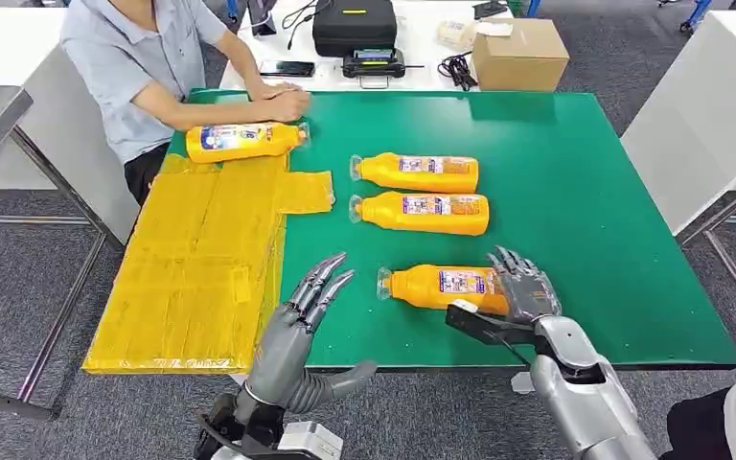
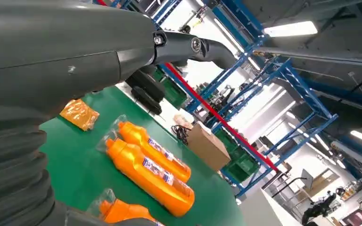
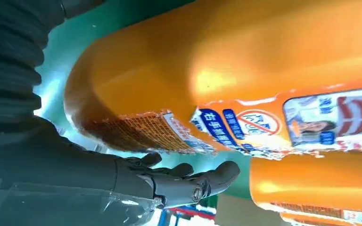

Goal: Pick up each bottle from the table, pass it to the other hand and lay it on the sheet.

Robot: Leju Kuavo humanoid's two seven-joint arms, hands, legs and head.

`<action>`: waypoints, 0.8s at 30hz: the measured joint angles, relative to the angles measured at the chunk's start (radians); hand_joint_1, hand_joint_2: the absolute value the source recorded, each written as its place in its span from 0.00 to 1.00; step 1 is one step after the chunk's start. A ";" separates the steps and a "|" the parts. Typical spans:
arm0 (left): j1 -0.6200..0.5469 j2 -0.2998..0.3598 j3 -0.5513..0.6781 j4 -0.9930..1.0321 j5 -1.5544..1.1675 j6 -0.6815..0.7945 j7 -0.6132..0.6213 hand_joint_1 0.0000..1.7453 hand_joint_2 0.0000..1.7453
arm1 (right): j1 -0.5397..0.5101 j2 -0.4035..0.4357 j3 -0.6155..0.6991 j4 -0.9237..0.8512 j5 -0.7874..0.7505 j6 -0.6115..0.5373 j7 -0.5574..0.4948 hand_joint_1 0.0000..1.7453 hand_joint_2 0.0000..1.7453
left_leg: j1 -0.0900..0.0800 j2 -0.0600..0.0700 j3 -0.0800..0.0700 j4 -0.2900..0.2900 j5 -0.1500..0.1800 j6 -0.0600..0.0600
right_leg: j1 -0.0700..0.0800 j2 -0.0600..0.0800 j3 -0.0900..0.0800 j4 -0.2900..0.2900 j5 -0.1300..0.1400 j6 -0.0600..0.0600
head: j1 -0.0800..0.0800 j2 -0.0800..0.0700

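Note:
Nearest me, an orange bottle (image 1: pixel 441 286) (image 3: pixel 217 61) lies on its side on the green table (image 1: pixel 585 192), cap to the left. My right hand (image 1: pixel 522 287) is at its base, fingers (image 3: pixel 188 181) spread along it with a gap showing, not closed. My left hand (image 1: pixel 307 307) (image 2: pixel 52 56) hovers open by the edge of the yellow sheet (image 1: pixel 192 278), fingers straight. Two more bottles (image 1: pixel 422 172) (image 1: pixel 426 213) lie side by side mid-table, also seen at the left wrist (image 2: pixel 155 150) (image 2: pixel 151 174). A fourth bottle (image 1: pixel 244 141) lies on the sheet's far end.
A person sits at the table's far left corner, with their hands (image 1: pixel 283 101) resting just behind the bottle on the sheet. A cardboard box (image 1: pixel 520 53) and a black case (image 1: pixel 355 24) stand on the white table beyond. Another white table (image 1: pixel 700 125) flanks the right side.

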 measured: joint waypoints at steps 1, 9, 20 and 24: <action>0.000 -0.001 0.000 0.000 0.000 -0.005 0.001 0.00 1.00 | -0.002 0.000 -0.005 0.008 -0.017 0.008 -0.011 0.20 1.00 | 0.000 0.000 0.000 0.000 0.000 0.000 | 0.000 0.000 0.000 0.000 0.000 0.000 | 0.000 0.000; -0.011 -0.005 -0.017 0.013 0.013 -0.012 -0.011 0.00 1.00 | -0.043 -0.030 -0.025 0.109 -0.140 0.064 -0.105 1.00 1.00 | 0.000 0.000 0.004 0.000 -0.001 0.000 | 0.000 0.000 0.003 -0.001 0.000 0.000 | 0.000 0.000; -0.026 -0.005 -0.033 0.051 0.044 -0.005 -0.027 0.00 1.00 | -0.022 -0.068 -0.034 0.137 -0.306 0.096 -0.192 1.00 1.00 | 0.000 0.001 0.009 0.000 -0.002 0.001 | 0.000 0.000 0.008 -0.001 -0.002 0.002 | 0.000 0.000; -0.032 -0.005 -0.039 0.060 0.050 -0.003 -0.028 0.00 1.00 | -0.009 -0.072 -0.046 0.137 -0.359 0.101 -0.221 1.00 1.00 | 0.000 0.001 0.009 0.000 -0.002 0.001 | 0.000 0.000 0.008 -0.001 -0.002 0.002 | 0.000 0.000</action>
